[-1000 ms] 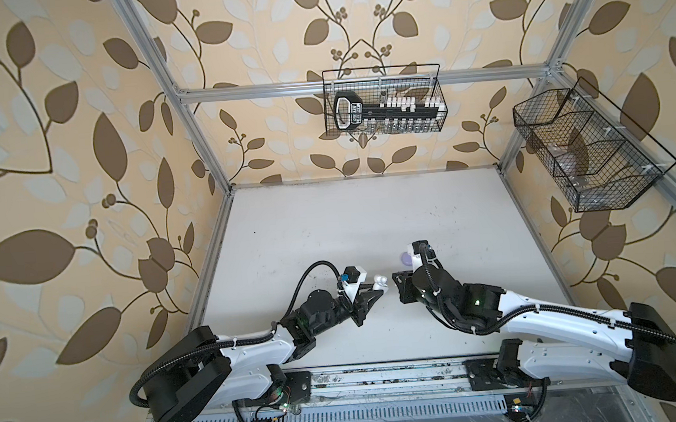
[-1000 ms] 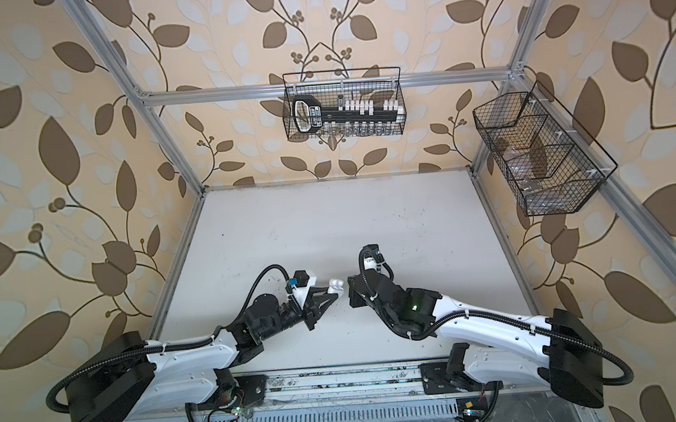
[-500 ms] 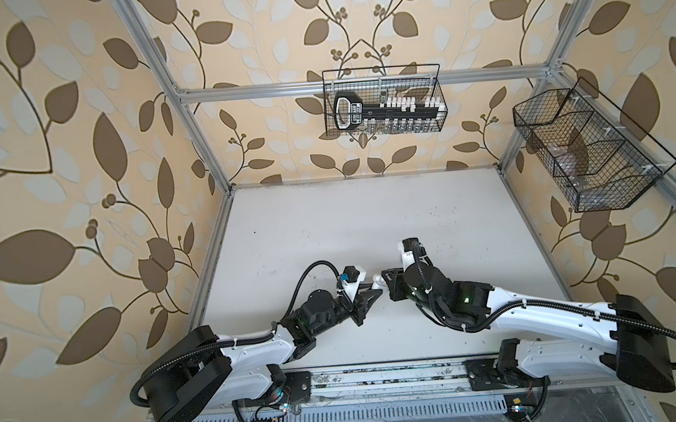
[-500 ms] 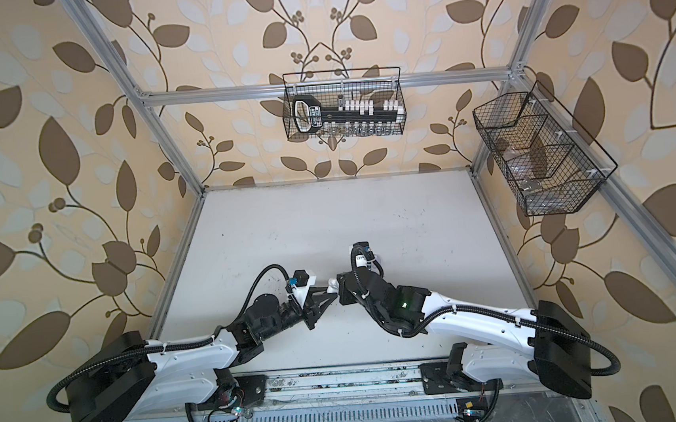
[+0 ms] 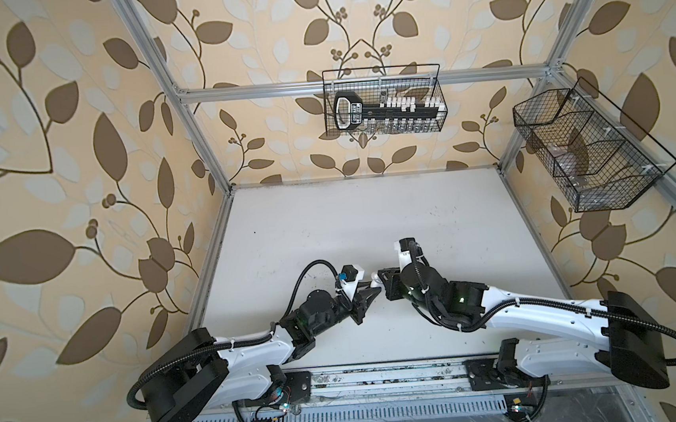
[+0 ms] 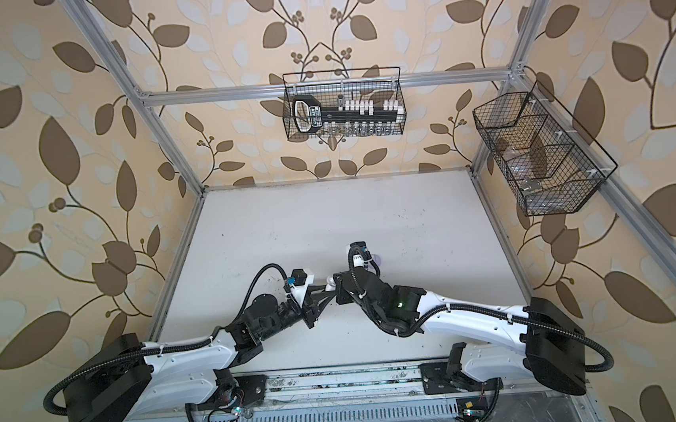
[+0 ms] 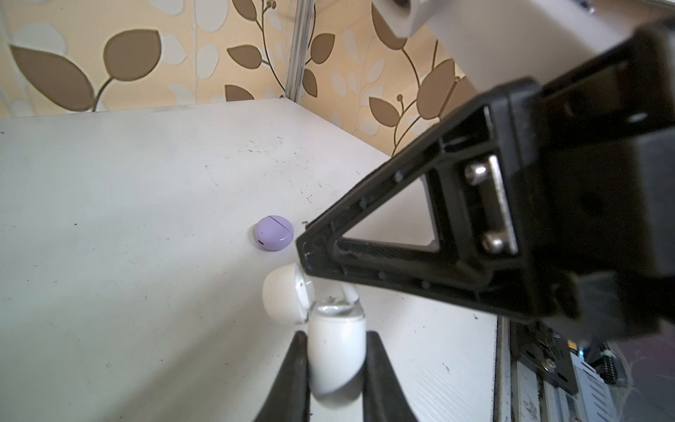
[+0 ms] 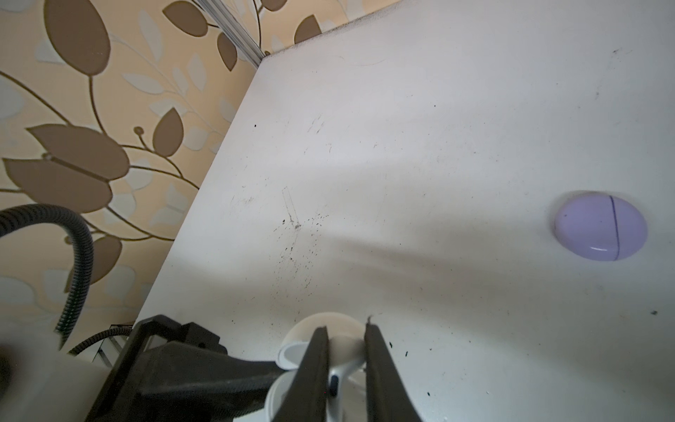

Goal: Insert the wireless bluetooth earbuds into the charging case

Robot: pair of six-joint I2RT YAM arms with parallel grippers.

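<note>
My left end effector [image 7: 334, 338] grips the open white case [image 7: 338, 361]; my right end effector [image 8: 346, 330] pinches a white earbud [image 8: 338, 380] right at its opening.

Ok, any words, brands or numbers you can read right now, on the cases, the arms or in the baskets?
None can be read in any view.
Black tool in the back wire basket: a pale label on its handle, too small and blurred to read.
White case, lilac case, white earbud: no lettering shows.
</note>
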